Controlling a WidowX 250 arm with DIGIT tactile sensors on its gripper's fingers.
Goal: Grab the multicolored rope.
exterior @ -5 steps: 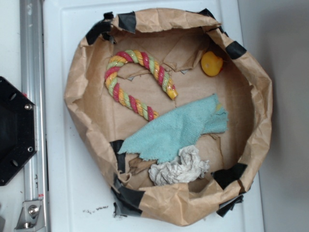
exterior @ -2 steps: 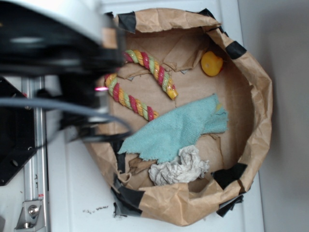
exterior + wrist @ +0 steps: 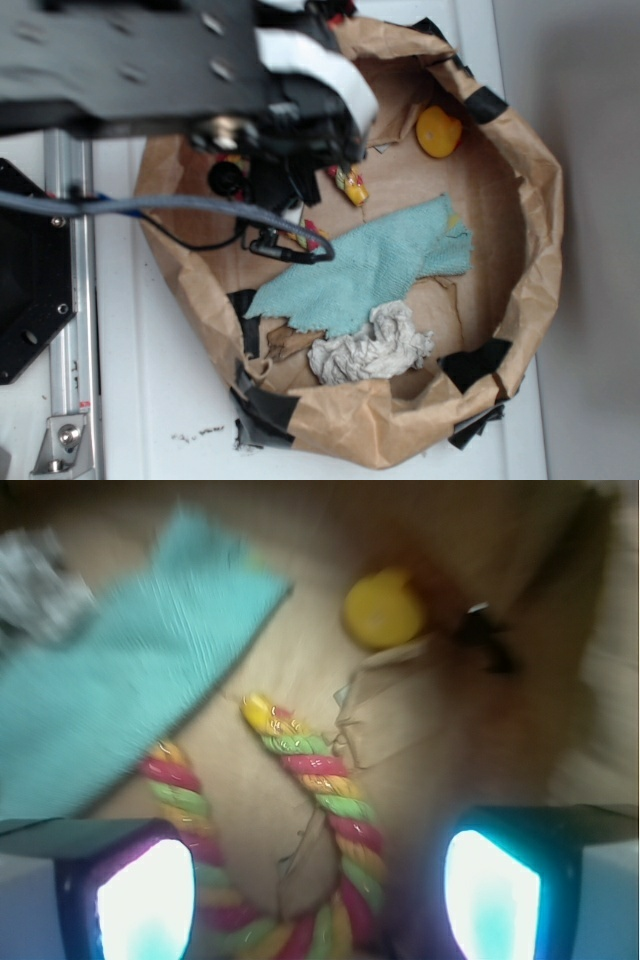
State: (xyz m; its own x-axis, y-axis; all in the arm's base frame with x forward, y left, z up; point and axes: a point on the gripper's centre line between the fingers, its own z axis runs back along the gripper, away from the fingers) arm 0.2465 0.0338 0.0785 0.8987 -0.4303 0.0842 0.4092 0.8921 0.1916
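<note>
The multicolored rope lay low in the wrist frame's centre, bent in a U between the fingers, which stood wide apart. It looked hard, glossy and smooth; either straight leg seemed a fair hold.

The robot arm reaches in from the upper left of the exterior view, its black, blurred body lying across the upper-left part of the paper-lined basket. A grey cable runs from the left edge to the wrist, where thinner black wires loop below it. The gripper points down into the basket, spread wide: in the wrist view its two fingers stand at the lower left and lower right corners, well apart, with nothing between them touching either pad.
</note>
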